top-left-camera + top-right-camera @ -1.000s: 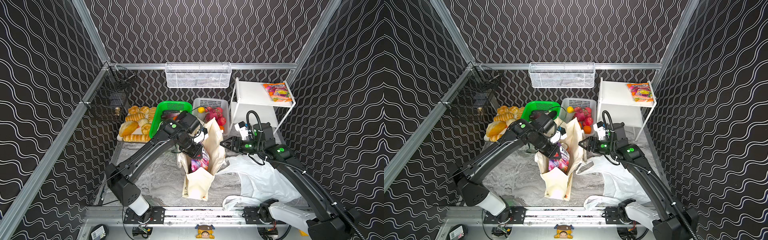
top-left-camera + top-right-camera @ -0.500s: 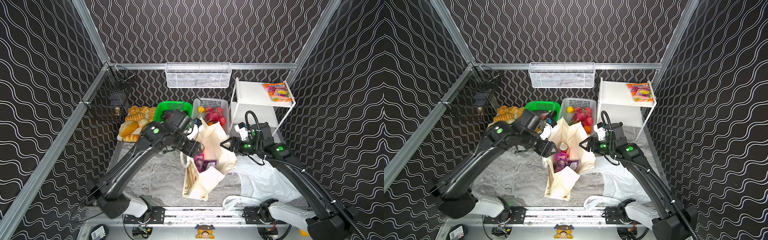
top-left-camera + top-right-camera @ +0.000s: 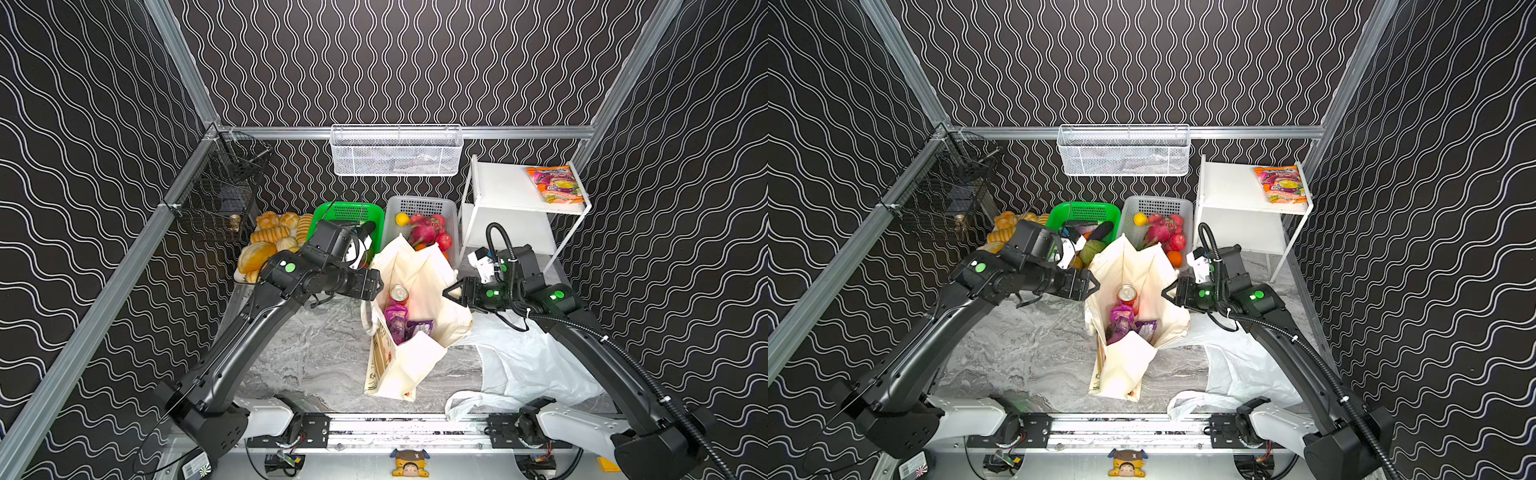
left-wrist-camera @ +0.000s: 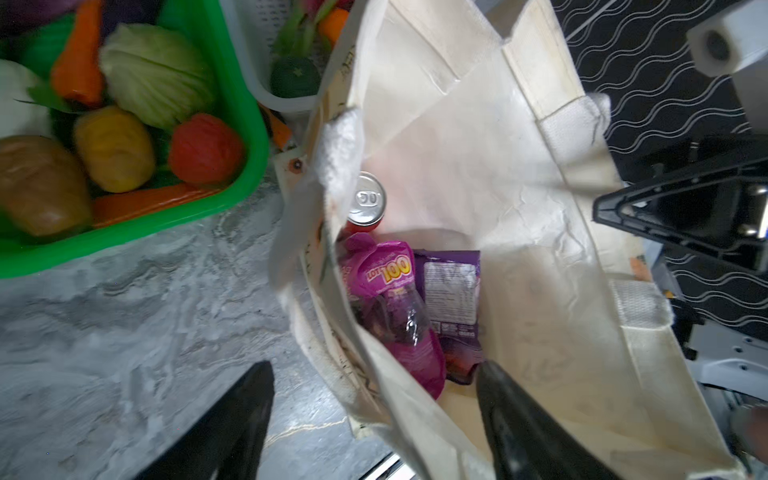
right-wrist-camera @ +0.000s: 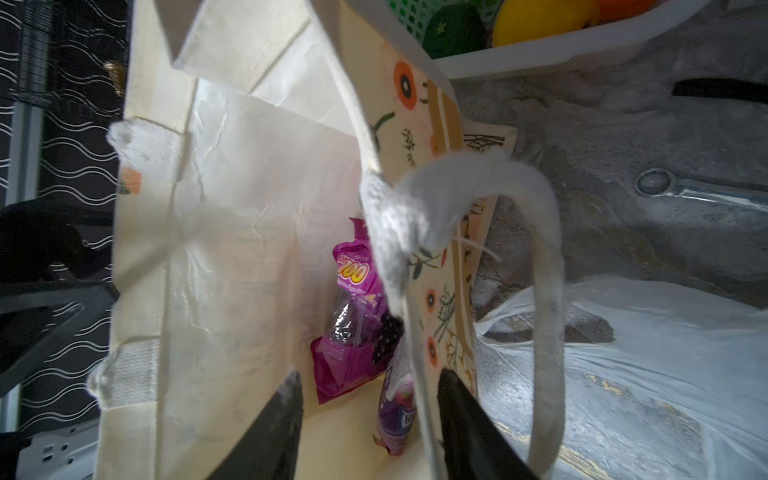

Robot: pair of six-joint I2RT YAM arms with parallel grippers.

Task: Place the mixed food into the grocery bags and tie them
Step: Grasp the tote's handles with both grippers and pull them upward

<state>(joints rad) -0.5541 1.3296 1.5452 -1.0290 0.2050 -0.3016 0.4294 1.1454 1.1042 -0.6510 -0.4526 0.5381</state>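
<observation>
Jaws open on both sides, left gripper and right gripper straddling opposite rims of the one cream tote upright on the surface: an uneven tug could tip it, spilling its one red can and two purple packets, one white plastic bag flat beside.

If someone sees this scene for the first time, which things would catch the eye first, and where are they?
First comes the cream tote, standing open in the middle of the table, with a red can and purple packets inside it. Next, the left gripper and the right gripper, both black, reach to its rim from either side. Behind it on the left, the green basket of bright vegetables stands out.
</observation>
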